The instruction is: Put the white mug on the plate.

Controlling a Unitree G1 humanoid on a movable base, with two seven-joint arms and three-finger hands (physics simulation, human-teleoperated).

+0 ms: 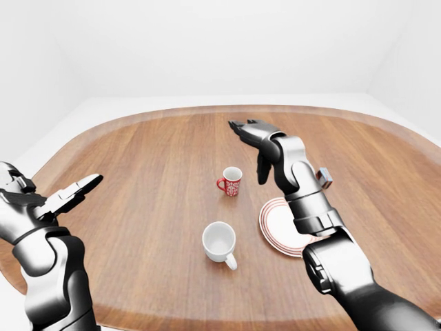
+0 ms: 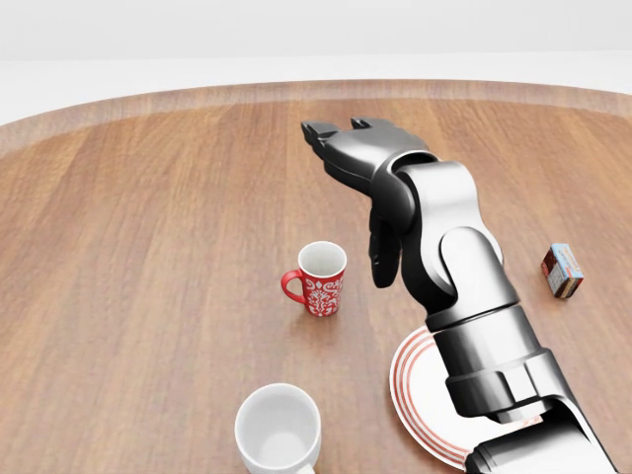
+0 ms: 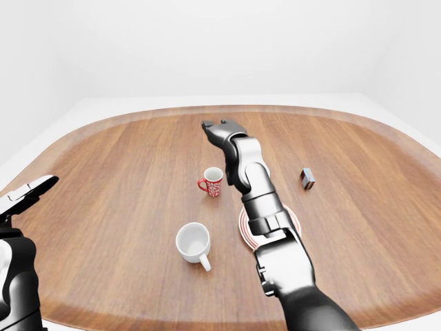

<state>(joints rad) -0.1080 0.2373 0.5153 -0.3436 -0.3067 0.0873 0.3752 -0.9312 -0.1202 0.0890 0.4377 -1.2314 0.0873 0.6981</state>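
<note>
I see the white mug (image 2: pixel 277 431) at bottom centre of head view, plate (image 2: pixel 425 380) to its right, apart. My right hand (image 2: pixel 360 163) hangs mid-frame, fingers spread, empty. Left hand (image 1: pixel 72 191) released, far left.

head view is sitting closer, tilting down at the bench (image 2: pixel 148 197); both eye views are looking wider, sharing that whole bench
</note>
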